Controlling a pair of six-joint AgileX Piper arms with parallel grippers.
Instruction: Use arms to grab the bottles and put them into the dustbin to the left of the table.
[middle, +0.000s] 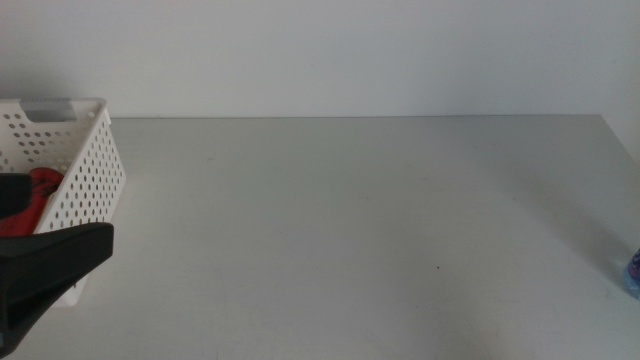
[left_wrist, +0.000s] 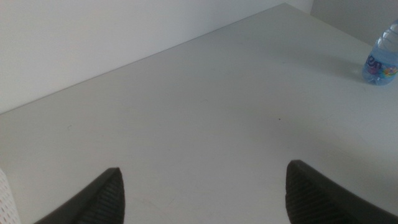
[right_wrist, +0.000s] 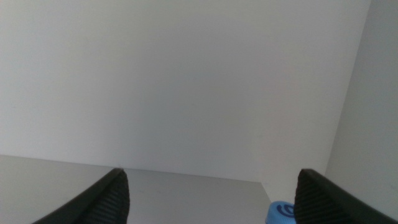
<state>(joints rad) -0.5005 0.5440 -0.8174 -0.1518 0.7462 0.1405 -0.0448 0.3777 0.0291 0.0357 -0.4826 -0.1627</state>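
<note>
One bottle left out on the table (middle: 360, 230), as far as these views show: the small water bottle (left_wrist: 380, 57), blue cap, colourful label, upright, well apart from my left gripper (left_wrist: 202, 190) across bare tabletop, and just below my right gripper (right_wrist: 211, 193), where only its blue cap shows next to one jaw. Nearest first: my left gripper sits at the near left of the middle view, jaws spread wide, nothing between them, touching nothing, just beside the near corner of the dustbin (middle: 90, 165). Inside the dustbin, just beyond that gripper, something red lies low against the perforated wall; probably the can, too hidden to be sure. The tea bottle I can't see anywhere. My right gripper is out of the middle view, jaws also wide, empty, aimed mostly at the back wall. Step in hand, my guess: fetch the water bottle. The right gripper is far closer, so it should tip down until the bottle's body sits between the jaws, close around the label section rather than the cap, lift clear before crossing toward the dustbin. Risk: bottle is light and at the table's far right edge, so a sideways nudge could knock it off. Left gripper should stay clear of the dustbin's opening.
</note>
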